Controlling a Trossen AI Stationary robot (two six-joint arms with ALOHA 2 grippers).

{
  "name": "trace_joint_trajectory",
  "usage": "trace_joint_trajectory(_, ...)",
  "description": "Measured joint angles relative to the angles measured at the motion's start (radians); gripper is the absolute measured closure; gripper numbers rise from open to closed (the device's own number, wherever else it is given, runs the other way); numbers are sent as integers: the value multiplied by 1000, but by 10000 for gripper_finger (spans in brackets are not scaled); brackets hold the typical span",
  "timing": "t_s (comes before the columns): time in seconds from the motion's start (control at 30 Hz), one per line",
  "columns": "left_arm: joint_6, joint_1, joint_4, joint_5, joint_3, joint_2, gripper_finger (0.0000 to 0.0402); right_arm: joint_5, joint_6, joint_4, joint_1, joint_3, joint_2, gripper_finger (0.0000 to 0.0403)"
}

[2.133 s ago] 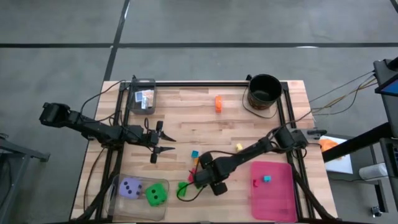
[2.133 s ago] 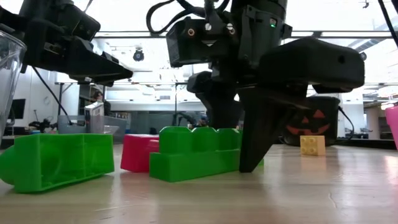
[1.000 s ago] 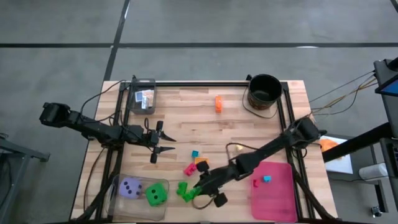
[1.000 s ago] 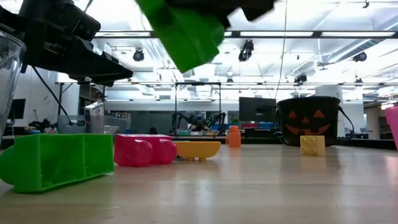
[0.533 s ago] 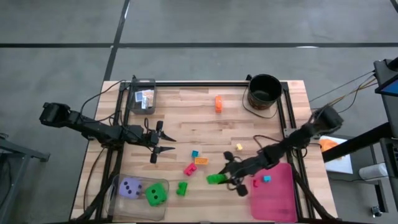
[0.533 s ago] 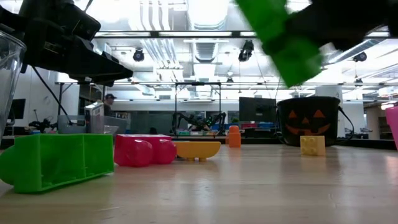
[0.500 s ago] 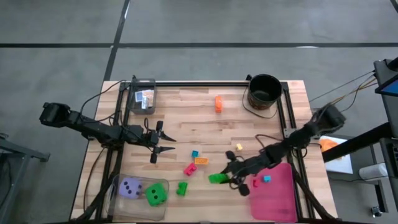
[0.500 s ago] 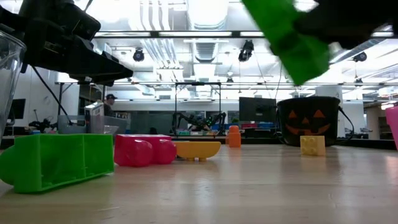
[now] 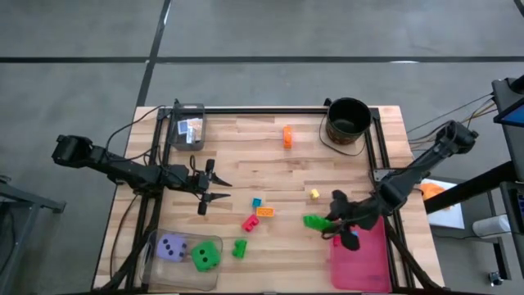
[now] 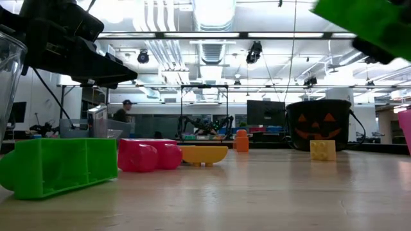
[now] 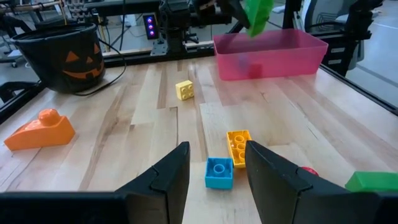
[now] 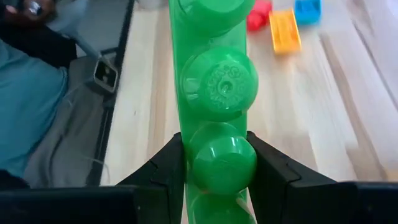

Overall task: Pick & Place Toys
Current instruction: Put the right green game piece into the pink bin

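Note:
My right gripper [image 9: 325, 222] is shut on a long green studded brick [image 9: 313, 220], in the air beside the left edge of the pink tray [image 9: 364, 262]. The brick also shows in the right wrist view [image 12: 217, 81] and at the top of the low view [image 10: 372, 22]. My left gripper [image 9: 210, 187] hangs open and empty over the table's left half. Below it lie a teal brick [image 11: 219, 172] and a yellow-orange brick [image 11: 238, 147]. A pink brick [image 9: 250, 222] and a small green brick [image 9: 239, 248] lie flat on the table. My right gripper pinches the green brick's two long sides at its near end [image 12: 216, 163] between its two fingers [image 12: 268, 177]. The fingers come from the table's right and lie along the brick. The brick sticks out ahead of the fingers toward the table's left, lifted clear of the table.
A black bucket [image 9: 348, 120] stands at the far right. An orange toy [image 9: 287, 136] and a yellow brick [image 9: 314, 193] lie mid-table. A clear box [image 9: 184, 256] at the near left holds a purple and a green die. Another clear box [image 9: 190, 127] stands far left.
My right gripper has carried the green brick, lifted clear, from the near middle of the table toward the right edge and a little toward the far edge, up to the pink tray. The brick has stayed in the shut fingers.

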Motion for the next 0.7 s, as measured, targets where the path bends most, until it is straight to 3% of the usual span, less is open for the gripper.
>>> trace_joint_trajectory(0.33,2,0,0,0,0,0,244,-52,414,-560,132,192,34,280)
trace_joint_trajectory(0.53,2,0,0,0,0,0,244,-190,592,-700,185,246,174,280)
trace_joint_trajectory(0.7,2,0,-1,0,0,0,244,-325,625,-704,198,247,319,280)
